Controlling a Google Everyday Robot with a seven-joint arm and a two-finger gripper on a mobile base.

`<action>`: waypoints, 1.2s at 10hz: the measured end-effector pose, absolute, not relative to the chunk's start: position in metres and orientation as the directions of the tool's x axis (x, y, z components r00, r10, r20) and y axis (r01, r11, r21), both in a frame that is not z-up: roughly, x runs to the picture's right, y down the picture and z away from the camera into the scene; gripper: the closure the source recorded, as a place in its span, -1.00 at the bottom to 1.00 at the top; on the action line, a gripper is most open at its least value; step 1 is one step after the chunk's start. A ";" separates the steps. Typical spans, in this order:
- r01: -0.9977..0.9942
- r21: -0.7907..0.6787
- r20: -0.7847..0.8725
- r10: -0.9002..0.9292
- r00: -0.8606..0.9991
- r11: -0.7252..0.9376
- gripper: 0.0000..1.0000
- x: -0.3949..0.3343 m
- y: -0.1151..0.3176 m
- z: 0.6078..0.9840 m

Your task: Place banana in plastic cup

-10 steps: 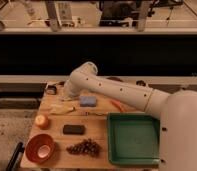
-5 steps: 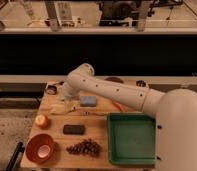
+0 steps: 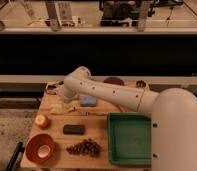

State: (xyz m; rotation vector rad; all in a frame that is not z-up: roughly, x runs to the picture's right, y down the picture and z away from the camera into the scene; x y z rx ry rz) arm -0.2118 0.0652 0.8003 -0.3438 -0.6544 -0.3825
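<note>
The banana [image 3: 62, 107] is pale yellow and lies on the left part of the wooden table [image 3: 99, 131]. It is just below my white arm's wrist. My gripper [image 3: 54, 90] is at the table's back left corner, a little above and behind the banana. The arm partly hides it. A light blue-grey object [image 3: 88, 101], seemingly the plastic cup, sits just right of the banana against the underside of my arm. I cannot tell whether it is upright or on its side.
A green tray [image 3: 129, 139] fills the front right. An orange bowl [image 3: 40, 148], grapes [image 3: 85, 147], a dark bar [image 3: 73, 129] and an orange fruit [image 3: 41, 120] lie front left. A dark bowl [image 3: 113, 80] and a small metal cup [image 3: 140, 84] stand at the back.
My arm has shifted slightly left and lower toward the table's back left. The banana and the other objects have not moved.
</note>
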 end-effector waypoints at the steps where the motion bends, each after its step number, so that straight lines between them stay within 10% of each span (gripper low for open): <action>1: 0.447 -0.186 0.656 -0.228 0.719 0.875 -0.60 -0.214 0.069 0.804; 12: 0.561 -0.353 0.783 -0.091 0.615 0.749 -0.60 -0.271 0.100 0.850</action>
